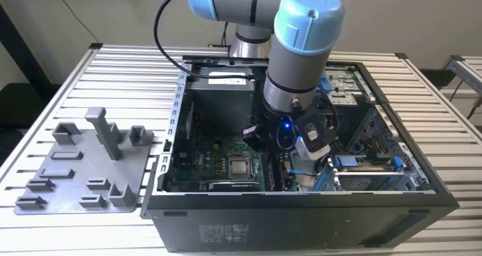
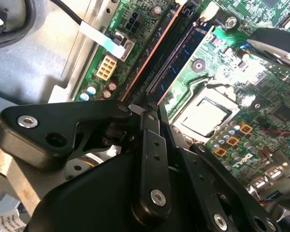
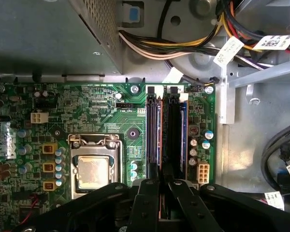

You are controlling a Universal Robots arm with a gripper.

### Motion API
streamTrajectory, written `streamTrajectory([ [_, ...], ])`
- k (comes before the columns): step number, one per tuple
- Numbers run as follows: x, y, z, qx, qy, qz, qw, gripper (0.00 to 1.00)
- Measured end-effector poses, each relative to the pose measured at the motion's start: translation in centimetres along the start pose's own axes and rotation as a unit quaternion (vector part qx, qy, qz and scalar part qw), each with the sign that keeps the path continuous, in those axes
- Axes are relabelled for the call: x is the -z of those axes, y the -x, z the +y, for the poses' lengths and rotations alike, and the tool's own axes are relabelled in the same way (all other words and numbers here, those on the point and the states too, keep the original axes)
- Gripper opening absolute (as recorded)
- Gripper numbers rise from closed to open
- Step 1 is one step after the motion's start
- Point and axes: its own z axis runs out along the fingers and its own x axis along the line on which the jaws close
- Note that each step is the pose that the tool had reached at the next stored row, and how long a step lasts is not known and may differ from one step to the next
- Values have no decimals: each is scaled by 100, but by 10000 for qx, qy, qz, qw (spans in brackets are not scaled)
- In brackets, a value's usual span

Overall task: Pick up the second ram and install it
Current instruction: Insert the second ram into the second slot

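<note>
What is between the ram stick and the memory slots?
Nothing visible. The gripper holds the second ram right along the memory slots of the motherboard, with no cable or part between them.

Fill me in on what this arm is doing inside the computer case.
The robot arm has reached into the open black computer case and its gripper sits over the memory slots on the green motherboard, beside the metal-capped processor socket. A long dark RAM stick stands in the slots between the black fingers. The grey plastic fixture plate lies outside the case.
</note>
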Motion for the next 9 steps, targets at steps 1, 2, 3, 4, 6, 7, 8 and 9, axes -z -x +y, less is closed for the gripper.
streamTrajectory([
  [1, -8, 0, 0, 0, 1, 0, 10000, 14],
  [2, -15, 0, 0, 0, 1, 0, 10000, 14],
  [3, -22, 0, -1, 0, 0, 0, 10000, 14],
  [4, -32, 0, -1, 0, 0, 0, 10000, 14],
  [6, -49, 0, -2, 0, 0, 0, 10000, 14],
  [7, -54, 0, -2, 0, 0, 0, 10000, 14],
  [8, -60, 0, -2, 0, 0, 0, 10000, 14],
  [9, -65, 0, -2, 0, 1, -1, 10000, 14],
])
